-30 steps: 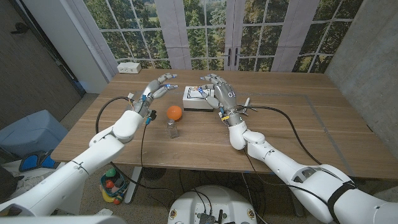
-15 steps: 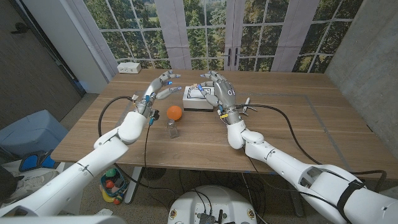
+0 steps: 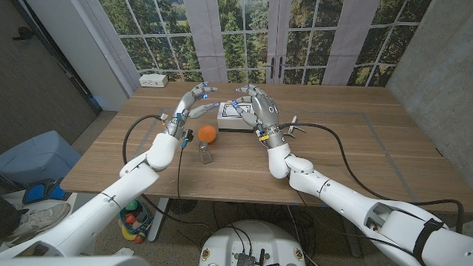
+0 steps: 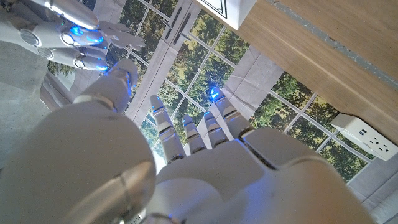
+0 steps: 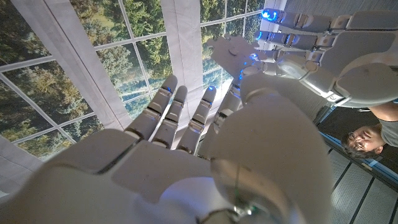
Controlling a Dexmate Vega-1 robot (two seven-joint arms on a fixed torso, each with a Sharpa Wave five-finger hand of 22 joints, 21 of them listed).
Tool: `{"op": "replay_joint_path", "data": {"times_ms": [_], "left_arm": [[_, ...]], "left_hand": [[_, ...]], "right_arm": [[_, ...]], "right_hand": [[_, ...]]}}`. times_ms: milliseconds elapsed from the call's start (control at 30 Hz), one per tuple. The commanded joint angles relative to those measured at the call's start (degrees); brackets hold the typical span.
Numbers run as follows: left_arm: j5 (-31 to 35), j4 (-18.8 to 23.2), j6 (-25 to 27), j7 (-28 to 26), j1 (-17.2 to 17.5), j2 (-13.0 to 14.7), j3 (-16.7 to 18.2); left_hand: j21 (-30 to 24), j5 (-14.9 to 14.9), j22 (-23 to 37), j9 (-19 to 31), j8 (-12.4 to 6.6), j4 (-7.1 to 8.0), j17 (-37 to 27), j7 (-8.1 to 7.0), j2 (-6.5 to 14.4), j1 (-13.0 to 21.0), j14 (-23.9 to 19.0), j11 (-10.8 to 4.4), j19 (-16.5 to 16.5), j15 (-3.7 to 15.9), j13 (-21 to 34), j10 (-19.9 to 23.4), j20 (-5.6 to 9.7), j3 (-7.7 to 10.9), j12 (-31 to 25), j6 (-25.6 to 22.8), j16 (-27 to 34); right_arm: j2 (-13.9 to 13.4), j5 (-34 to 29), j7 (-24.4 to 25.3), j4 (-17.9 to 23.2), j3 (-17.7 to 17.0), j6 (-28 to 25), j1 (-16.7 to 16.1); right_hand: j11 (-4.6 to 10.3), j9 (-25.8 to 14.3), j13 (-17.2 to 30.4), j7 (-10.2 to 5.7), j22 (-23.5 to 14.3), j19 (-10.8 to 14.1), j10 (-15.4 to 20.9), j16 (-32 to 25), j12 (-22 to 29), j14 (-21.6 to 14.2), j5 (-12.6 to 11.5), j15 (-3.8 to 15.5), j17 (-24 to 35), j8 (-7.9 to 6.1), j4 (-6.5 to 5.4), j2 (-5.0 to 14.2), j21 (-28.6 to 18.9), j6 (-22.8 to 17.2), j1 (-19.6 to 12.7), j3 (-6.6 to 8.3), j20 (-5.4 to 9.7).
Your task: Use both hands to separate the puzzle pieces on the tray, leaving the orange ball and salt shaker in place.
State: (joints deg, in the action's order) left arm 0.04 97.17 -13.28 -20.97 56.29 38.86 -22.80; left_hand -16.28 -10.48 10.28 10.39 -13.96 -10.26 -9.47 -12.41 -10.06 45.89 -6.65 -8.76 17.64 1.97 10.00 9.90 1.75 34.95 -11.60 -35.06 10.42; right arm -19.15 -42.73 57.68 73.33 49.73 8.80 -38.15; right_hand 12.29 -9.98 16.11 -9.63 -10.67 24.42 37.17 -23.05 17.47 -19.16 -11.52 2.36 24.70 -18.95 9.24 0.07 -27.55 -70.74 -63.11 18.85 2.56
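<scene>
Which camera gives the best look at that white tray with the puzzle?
The head view: the white tray sits whole on the table between both raised hands. The left wrist view catches just a corner of it.

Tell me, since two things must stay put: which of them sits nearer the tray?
The orange ball. It lies just off the white tray's left front corner, while the clear salt shaker stands further toward the robot.

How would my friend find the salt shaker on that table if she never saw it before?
Start at the wooden table and look at its middle, between the two robot arms. There, nearer the robot than the white tray, an orange ball sits beside the salt shaker. The shaker is the small clear upright one, closest to the robot; the ball is round and orange.
</scene>
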Motion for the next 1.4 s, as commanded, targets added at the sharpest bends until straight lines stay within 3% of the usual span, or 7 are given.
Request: {"op": "replay_joint_path", "data": {"times_ms": [33, 167, 433, 733, 1100, 1200, 1400], "left_arm": [[-2.2, -2.7, -1.5, 4.0, -2.0, -1.2, -1.6], [-1.9, -2.1, -0.3, 4.5, -2.1, -0.9, -1.9], [-2.0, -1.2, 0.9, 4.7, -2.1, -0.8, -2.1], [-2.7, -2.3, -2.2, 3.2, -1.8, -2.4, -1.9], [-5.0, -2.8, -5.8, 3.3, -1.1, -4.0, -1.1], [-4.5, -3.4, -7.3, 1.2, -0.6, -5.4, -0.7], [-4.6, -3.3, -7.6, -0.2, 0.1, -6.6, -0.2]], "left_hand": [[0.5, -0.7, 0.1, 0.1, 0.35, 0.17, -0.2, 0.01, -0.7, 0.3, 0.4, 0.16, 0.1, 2.78, 0.3, -0.3, -0.15, -1.45, 0.3, 0.4, -0.3], [0.6, -1.0, 0.1, 0.2, 0.19, 0.05, -0.2, 0.01, -0.1, 1.4, 0.6, -0.37, 0.7, 3.35, 0.3, -0.3, 0.85, -2.36, 0.4, -0.7, -0.3], [1.1, -0.6, 0.1, 0.3, 0.0, -0.29, -0.2, -0.14, 1.1, 4.1, 0.9, -0.57, 0.9, 3.5, 0.3, -0.3, 0.88, -2.41, 0.4, -2.2, -0.3], [1.6, 0.4, 0.1, 0.4, -1.45, -0.09, -0.1, -0.07, 2.5, 9.5, -1.4, -1.62, 2.7, 4.61, 0.2, 3.5, 0.41, -3.08, -0.5, -9.3, 0.2], [1.7, 0.4, 0.4, 0.1, -2.01, 0.26, -0.1, -0.03, 4.6, 12.7, -3.4, -1.92, 3.9, 5.27, 0.2, 6.0, 0.1, -4.07, -0.7, -15.6, 0.1], [1.6, 0.5, 0.6, 0.3, -3.1, 0.69, -0.1, 1.43, 6.2, 14.0, -5.7, -2.79, 5.1, 6.43, 0.2, 8.9, 0.68, -5.84, -0.8, -23.1, 0.4], [1.4, 0.5, 0.7, 0.6, -3.53, 0.91, -0.1, 3.43, 8.3, 14.7, -7.5, -3.18, 5.9, 6.76, 0.3, 10.6, 0.96, -6.71, -0.8, -26.5, 0.4]], "right_arm": [[-0.6, 2.4, -1.9, 3.3, 1.4, -3.7, -0.1], [-0.5, 3.2, -1.8, 3.0, 1.4, -3.1, 0.2], [-0.2, 4.0, -1.1, 2.8, 1.4, -2.1, 0.5], [-0.9, 4.1, -1.4, 3.8, 1.3, -1.3, 0.2], [-2.0, 3.2, -2.0, 5.7, 1.2, -0.9, -0.6], [-2.2, 3.2, -2.2, 6.2, 1.0, -0.8, -0.9], [-3.0, 3.0, -2.7, 7.6, 0.6, -0.2, -1.6]], "right_hand": [[-0.03, -0.2, 0.1, 0.15, -0.1, 0.0, 0.5, 0.4, 0.1, 0.3, -0.5, 9.8, 0.2, 0.17, 0.07, -0.3, 0.1, -0.6, 0.0, 0.47, 0.82], [-0.03, -0.2, 0.1, 0.2, -0.1, 0.0, 0.5, 0.5, 0.0, 0.3, -0.6, 9.76, 0.1, 0.25, 0.01, -0.29, 0.1, -0.6, 0.0, 0.53, 0.73], [-0.02, -0.2, 0.2, 0.28, -0.1, 0.1, 0.6, 0.6, 0.0, 0.2, -0.6, 9.72, 0.1, 0.41, -0.07, -0.27, 0.1, -0.7, 0.2, 0.66, 0.66], [0.0, -0.2, 0.2, 0.39, 0.0, 0.1, 1.0, 0.7, 0.0, 0.1, -0.6, 9.7, 0.0, 0.64, -0.1, -0.29, 0.1, -0.7, 0.3, 0.85, 0.59], [0.01, -0.2, 0.3, 0.31, 0.0, 0.1, 1.3, 0.8, 0.0, 0.0, -0.6, 9.72, 0.0, 0.84, -0.15, -0.25, 0.1, -0.7, 0.4, 1.06, 0.56], [0.01, -0.3, 0.3, 0.28, 0.0, 0.1, 1.4, 0.8, -0.1, -0.1, -0.6, 9.73, 0.0, 0.89, -0.16, -0.23, 0.1, -0.8, 0.4, 1.14, 0.48], [0.01, -0.3, 0.3, 0.32, 0.0, 0.0, 1.5, 0.9, -0.1, -0.1, -0.6, 9.72, -0.1, 1.06, -0.17, -0.25, 0.1, -0.7, 0.5, 1.28, 0.29]]}}
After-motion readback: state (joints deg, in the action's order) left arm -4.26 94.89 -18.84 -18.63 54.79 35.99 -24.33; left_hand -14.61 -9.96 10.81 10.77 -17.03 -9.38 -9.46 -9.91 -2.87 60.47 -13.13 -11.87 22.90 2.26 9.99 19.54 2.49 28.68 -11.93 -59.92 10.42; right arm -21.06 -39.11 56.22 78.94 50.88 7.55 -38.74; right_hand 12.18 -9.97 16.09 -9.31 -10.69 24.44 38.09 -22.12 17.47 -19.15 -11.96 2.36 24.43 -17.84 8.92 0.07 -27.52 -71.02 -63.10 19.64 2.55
